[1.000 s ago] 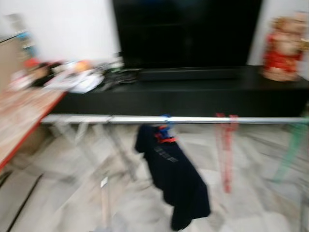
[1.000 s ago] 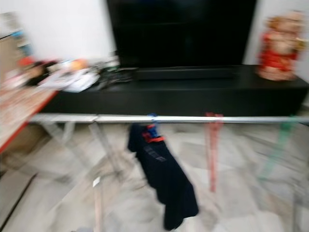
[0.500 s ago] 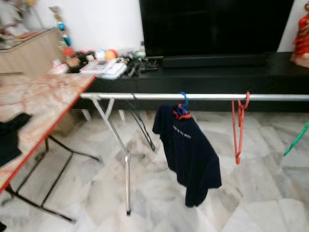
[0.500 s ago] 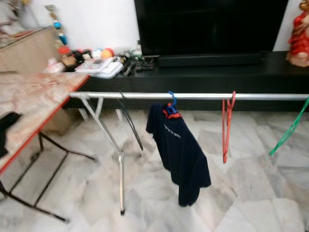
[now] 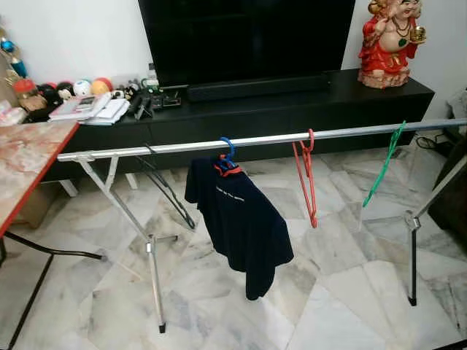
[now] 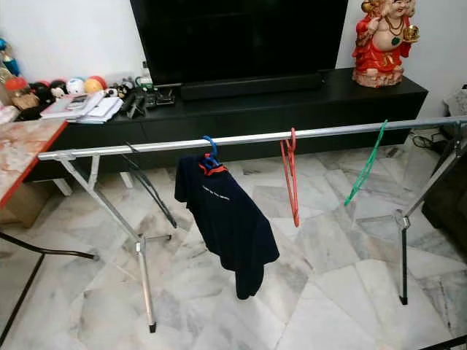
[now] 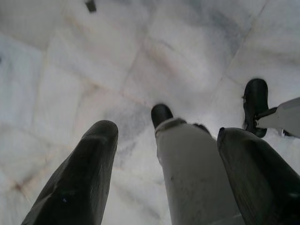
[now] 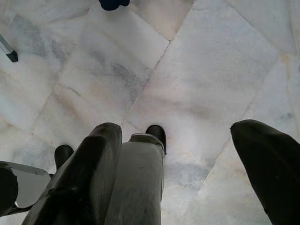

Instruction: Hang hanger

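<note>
— Where were the hangers?

— On the silver rail [image 5: 263, 139] of the drying rack, which ran across the room in front of the black TV cabinet [image 5: 292, 109]. A blue hanger [image 5: 228, 153] hung near the middle, carrying a dark navy shirt [image 5: 237, 219] that drooped towards the marble floor [image 5: 336, 292]. To the robot's right of it hung a bare red hanger [image 5: 306, 179], and further right a green hanger [image 5: 383, 164], tilted. A black hanger [image 5: 164, 186] dangled from the rail to the left of the shirt, near the rack's left leg.

— And the grippers?

— Both pointed down at the floor. The left gripper [image 7: 164, 154] had its two black fingers [image 7: 79, 178] spread wide apart, with nothing between them but floor and the robot's own leg and foot below. The right gripper [image 8: 187, 164] was the same: fingers [image 8: 89, 178] parted wide, gripping nothing, and the shirt's lower edge [image 8: 111, 3] was just visible at the far side of its view.

— Anything else around?

— A red figurine [image 5: 390, 40] stood on the cabinet's right end, with papers and small balls [image 5: 80, 98] at the left end, and a red-edged table [image 5: 29, 160] beside the rack on the left.
</note>
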